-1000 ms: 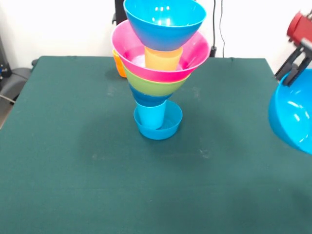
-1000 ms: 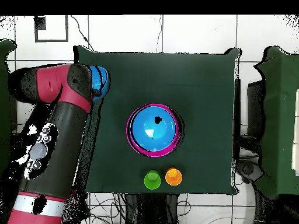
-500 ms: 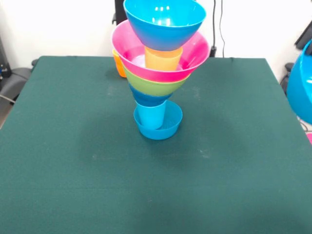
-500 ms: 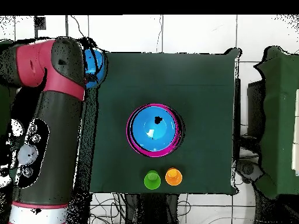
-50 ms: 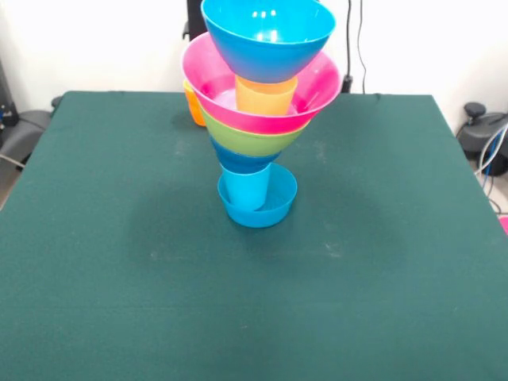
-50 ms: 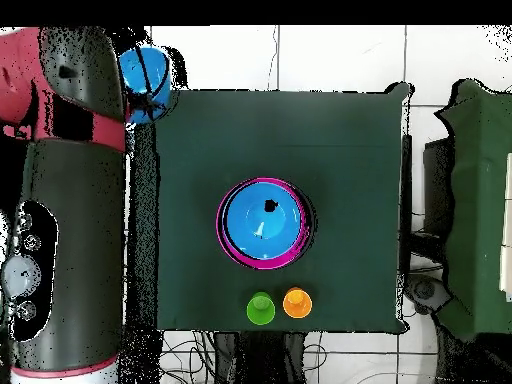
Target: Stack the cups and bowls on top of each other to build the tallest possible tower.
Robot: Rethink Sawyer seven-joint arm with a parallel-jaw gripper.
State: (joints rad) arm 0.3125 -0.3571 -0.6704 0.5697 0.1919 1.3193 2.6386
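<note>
The tower (image 5: 258,119) stands mid-table: a small blue bowl (image 5: 274,208) at the base holds a light blue cup (image 5: 244,189). Above come a blue, a lime green (image 5: 250,141) and a pink bowl (image 5: 317,87), an orange-yellow cup (image 5: 266,95), and a large blue bowl (image 5: 268,32) on top. Overhead, that top bowl (image 6: 262,222) sits inside the pink rim (image 6: 222,225). A green cup (image 6: 261,308) and an orange cup (image 6: 297,302) stand apart by the table edge. My gripper (image 6: 140,93) hangs off the table's corner, shut on another blue bowl (image 6: 145,68). It is out of the front view.
The thick red and black arm (image 6: 70,200) runs along the outside of the table's edge. The orange cup (image 5: 193,107) shows just behind the tower. A second green surface (image 6: 480,200) lies beyond the other side. A chair (image 5: 20,131) and cables (image 5: 486,139) flank the table.
The arm has swung farther away from the table with the blue bowl, which has left the front view. The tower and the two loose cups have not moved.
</note>
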